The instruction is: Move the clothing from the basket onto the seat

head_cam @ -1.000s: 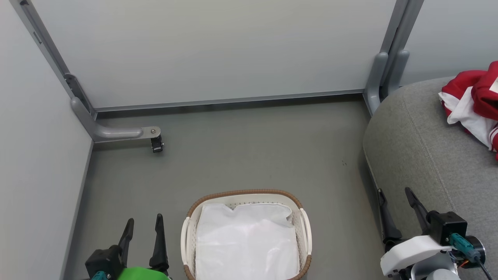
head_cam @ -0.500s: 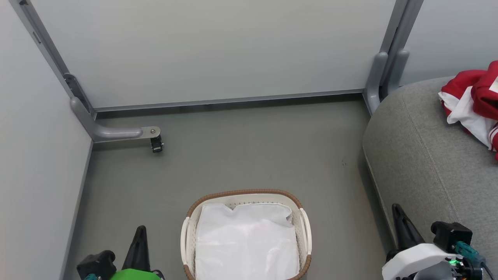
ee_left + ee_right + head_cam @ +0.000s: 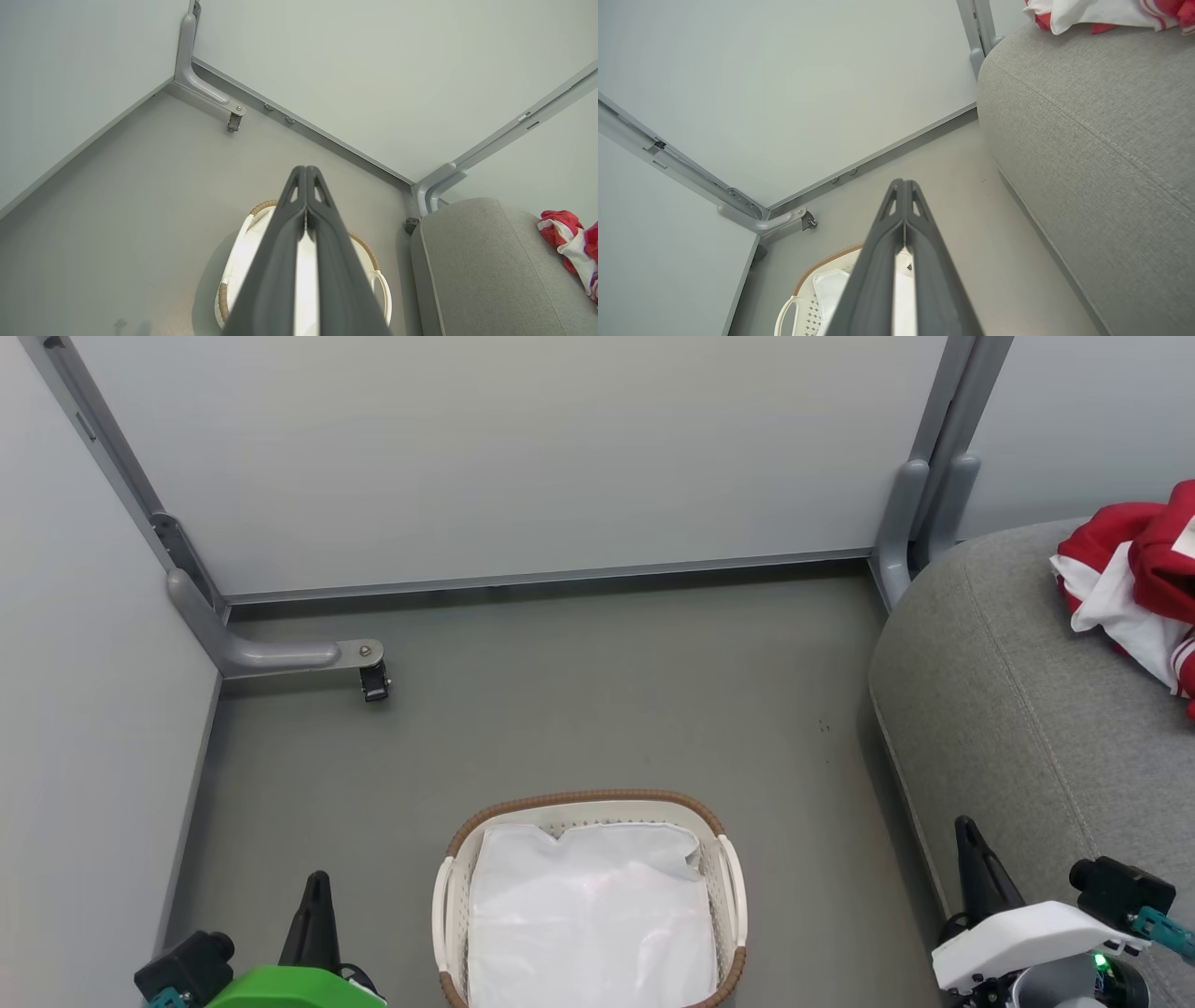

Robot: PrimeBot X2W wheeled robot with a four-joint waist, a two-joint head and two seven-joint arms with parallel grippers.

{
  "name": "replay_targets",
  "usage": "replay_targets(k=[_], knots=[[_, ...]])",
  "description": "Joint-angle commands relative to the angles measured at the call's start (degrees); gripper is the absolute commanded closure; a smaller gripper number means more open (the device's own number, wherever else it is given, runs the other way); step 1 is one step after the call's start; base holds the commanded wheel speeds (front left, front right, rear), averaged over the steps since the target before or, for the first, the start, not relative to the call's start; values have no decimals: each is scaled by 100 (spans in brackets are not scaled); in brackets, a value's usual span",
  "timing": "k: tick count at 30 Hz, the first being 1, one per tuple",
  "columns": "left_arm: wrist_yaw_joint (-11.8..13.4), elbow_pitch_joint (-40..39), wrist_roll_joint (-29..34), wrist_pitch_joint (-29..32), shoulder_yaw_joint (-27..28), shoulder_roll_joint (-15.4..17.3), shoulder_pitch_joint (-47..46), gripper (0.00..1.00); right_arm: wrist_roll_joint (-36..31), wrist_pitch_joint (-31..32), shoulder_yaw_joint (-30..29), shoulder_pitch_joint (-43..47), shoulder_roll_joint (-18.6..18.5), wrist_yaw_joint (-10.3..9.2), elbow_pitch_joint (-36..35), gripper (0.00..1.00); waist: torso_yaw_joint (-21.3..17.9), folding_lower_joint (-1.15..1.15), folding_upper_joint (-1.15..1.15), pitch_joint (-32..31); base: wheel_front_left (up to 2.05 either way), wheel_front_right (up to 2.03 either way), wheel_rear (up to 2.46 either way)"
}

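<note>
The red and white clothing [image 3: 1139, 588] lies bunched on the grey seat [image 3: 1018, 728] at the far right, also seen in the left wrist view [image 3: 567, 245] and the right wrist view [image 3: 1092, 11]. The white basket [image 3: 588, 803] with its brown rim stands on the floor at the bottom middle, holding only its white liner cloth [image 3: 588, 915]. My left gripper [image 3: 316, 887] is shut with nothing in it, left of the basket. My right gripper [image 3: 966, 835] is shut and empty, beside the seat's front edge. Both wrist views show fingers pressed together [image 3: 306, 175] [image 3: 903, 186].
Grey partition walls close the back and the left side. A metal foot with a caster [image 3: 373, 679] sticks out at the left, and another post foot [image 3: 901, 523] stands by the seat's far corner. Bare grey floor [image 3: 597, 691] lies between basket and wall.
Both grippers closed from open and drew back toward the bottom of the head view. The clothing, basket and seat have not moved.
</note>
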Motion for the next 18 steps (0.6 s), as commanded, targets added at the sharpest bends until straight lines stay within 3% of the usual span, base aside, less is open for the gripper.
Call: replay_targets(k=[1,18], knots=[[-33,-106,-211,41,74,-13,-198,100,229,49,-36,-148,-30,0,-111,100,-1,0,0,0,0,0,0],[-143,-199,-1481,428,357,-38,-359,100,1690,429,-142,-246,-44,-1,-192,100,-18,0,0,7,0,0,0]])
